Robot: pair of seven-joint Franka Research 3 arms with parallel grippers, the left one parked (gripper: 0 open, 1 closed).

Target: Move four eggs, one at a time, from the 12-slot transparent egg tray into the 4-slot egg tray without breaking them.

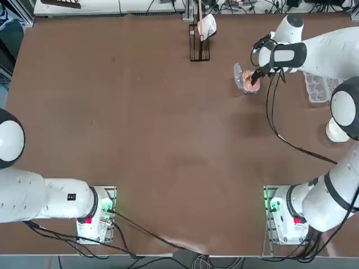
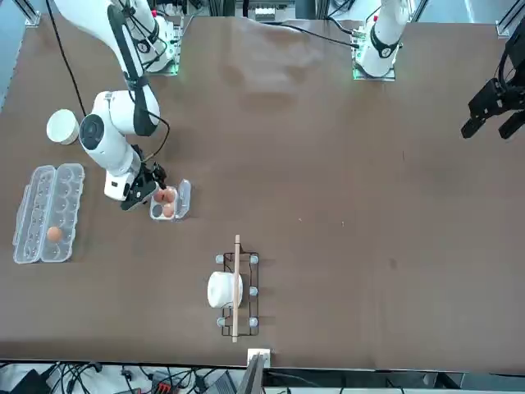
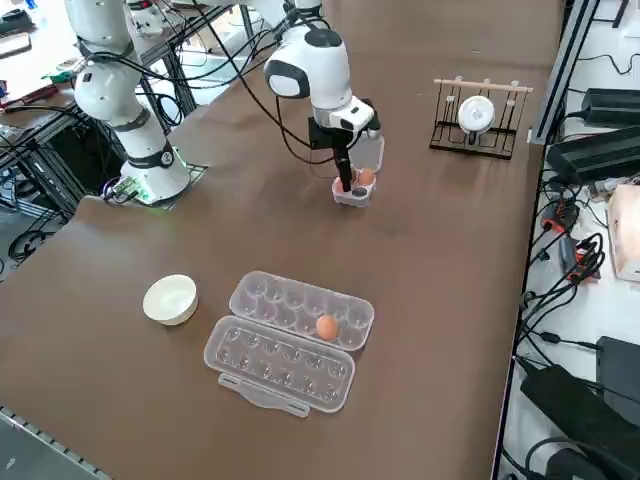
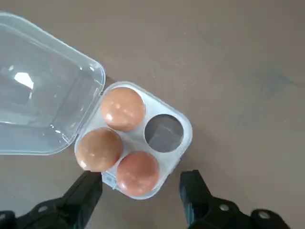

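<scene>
Top view: in the upper right of the frame you see the right gripper (image 1: 253, 80) poised over the small square clear four-cup tray (image 1: 245, 82), whose orange-brown eggs show beside the fingers. The long clear twelve-cup carton (image 1: 320, 87) lies at the right edge, partly hidden under the white arm.

Front view: at the left of the frame, the gripper (image 2: 141, 195) stands at the four-cup tray (image 2: 171, 202). The carton (image 2: 47, 213) sits at the far left, one egg (image 2: 54, 234) in a cup near its lower end; a white round bowl (image 2: 62, 126) rests above it.

Right side view: the gripper (image 3: 345, 180) points down into the tray (image 3: 355, 190) at upper centre. The carton (image 3: 290, 338) lies open at lower centre, holding a single egg (image 3: 326, 327).

Right wrist view: you see three eggs (image 4: 123, 108) (image 4: 99, 148) (image 4: 138, 172) seated in the tray (image 4: 183, 138); the fourth cup (image 4: 163, 133) is bare. The two black fingers (image 4: 81, 195) stand apart, clasping nothing, either side of the nearest egg. The flap lid (image 4: 43, 90) is open, tilted up.
</scene>
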